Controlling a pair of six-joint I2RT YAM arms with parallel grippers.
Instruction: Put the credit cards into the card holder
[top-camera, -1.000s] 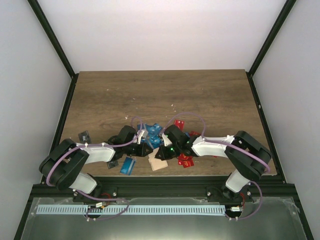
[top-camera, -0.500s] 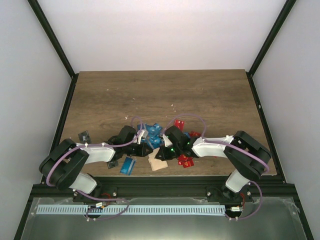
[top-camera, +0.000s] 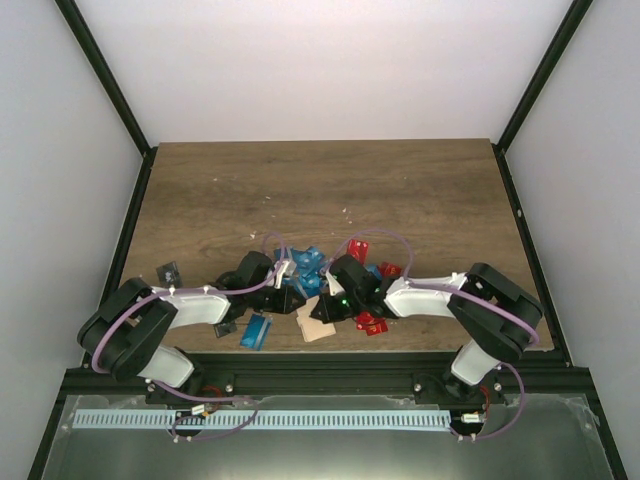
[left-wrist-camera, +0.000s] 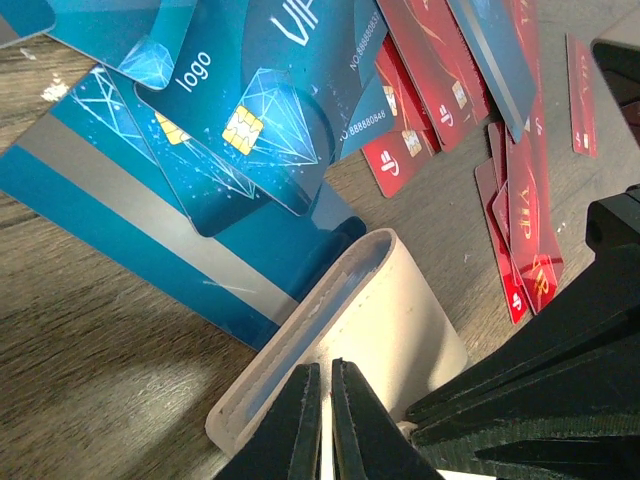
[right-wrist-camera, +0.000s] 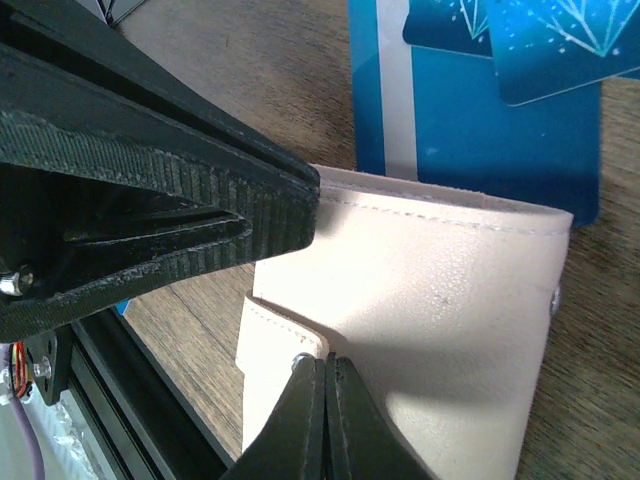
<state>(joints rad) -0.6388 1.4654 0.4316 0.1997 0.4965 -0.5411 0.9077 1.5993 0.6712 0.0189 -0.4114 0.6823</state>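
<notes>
The pale card holder (left-wrist-camera: 385, 320) lies on the wood counter (left-wrist-camera: 90, 380), its stitched slot edge turned to the upper left. The left end effector (left-wrist-camera: 322, 368) reaches over the holder's near edge, jaws almost together with a thin pale sliver between them. Blue credit cards (left-wrist-camera: 250, 110) fan out above and left of the holder, one striped card tucked under its slot edge. Red credit cards (left-wrist-camera: 525, 215) lie above and to its right. Black arm hardware (left-wrist-camera: 570, 370) crowds the holder's right side.
</notes>
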